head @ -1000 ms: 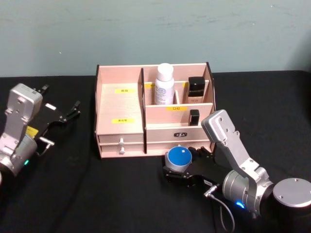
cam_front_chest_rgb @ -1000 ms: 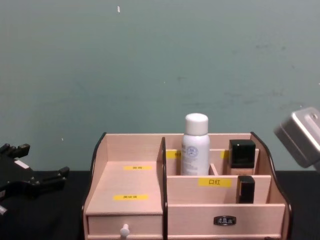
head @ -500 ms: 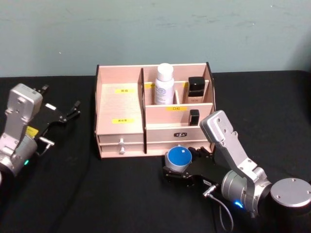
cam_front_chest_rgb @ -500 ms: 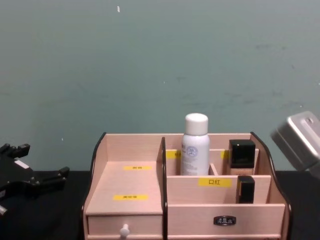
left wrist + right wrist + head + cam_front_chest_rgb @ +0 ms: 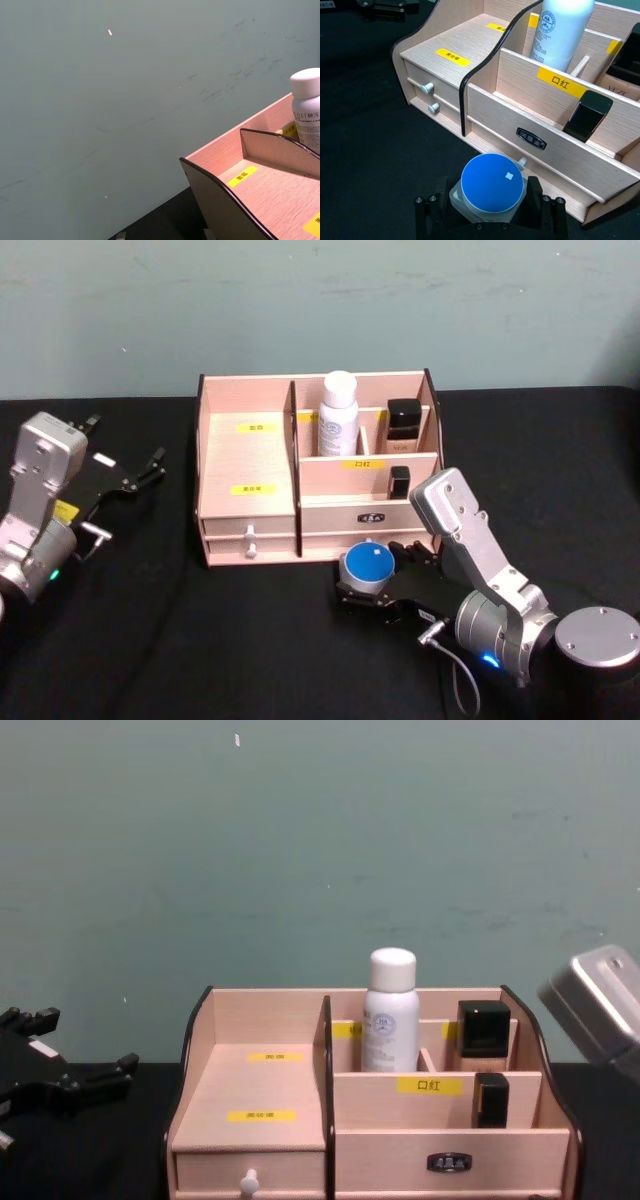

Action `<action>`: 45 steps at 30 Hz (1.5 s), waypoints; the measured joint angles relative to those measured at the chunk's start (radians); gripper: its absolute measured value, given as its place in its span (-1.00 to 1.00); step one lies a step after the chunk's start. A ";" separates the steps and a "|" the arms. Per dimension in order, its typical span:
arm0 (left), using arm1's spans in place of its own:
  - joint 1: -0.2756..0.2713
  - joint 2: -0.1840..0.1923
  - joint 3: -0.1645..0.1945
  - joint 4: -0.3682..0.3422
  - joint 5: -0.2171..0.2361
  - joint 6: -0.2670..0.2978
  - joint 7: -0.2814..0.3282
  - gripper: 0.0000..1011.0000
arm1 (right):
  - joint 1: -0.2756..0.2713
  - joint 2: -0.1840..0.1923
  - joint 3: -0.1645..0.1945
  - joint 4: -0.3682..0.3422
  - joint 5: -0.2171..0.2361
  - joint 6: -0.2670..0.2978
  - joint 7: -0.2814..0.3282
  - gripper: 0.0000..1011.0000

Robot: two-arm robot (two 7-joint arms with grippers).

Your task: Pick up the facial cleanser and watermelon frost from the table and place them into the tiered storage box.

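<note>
Near the front of the box, the right gripper, open around the jar, could knock it against the box if raised too little; the left gripper idles open, far left.

Tiered storage box stands on the table | bottle and flacon side by side in its rear right compartments | lipstick in the slot before them | jar just before the box, between the fingers of the right gripper | left gripper well left.

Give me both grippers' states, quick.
Left gripper: open, empty.
Right gripper: open, around the blue-lidded jar.
</note>
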 joint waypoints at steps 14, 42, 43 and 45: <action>0.000 0.000 0.000 0.000 0.000 0.000 0.000 0.98 | -0.001 0.000 0.000 -0.001 0.001 0.001 -0.001 0.76; 0.000 0.000 0.000 0.000 0.000 0.000 0.000 0.98 | -0.001 0.000 0.000 -0.002 0.005 0.001 -0.001 0.43; 0.000 0.000 0.000 0.000 0.000 0.000 0.000 0.98 | -0.001 0.001 0.000 -0.002 0.005 0.001 -0.001 0.43; 0.000 0.000 0.000 0.000 0.000 0.000 0.000 0.98 | -0.001 0.000 0.000 -0.002 0.005 0.001 -0.001 0.43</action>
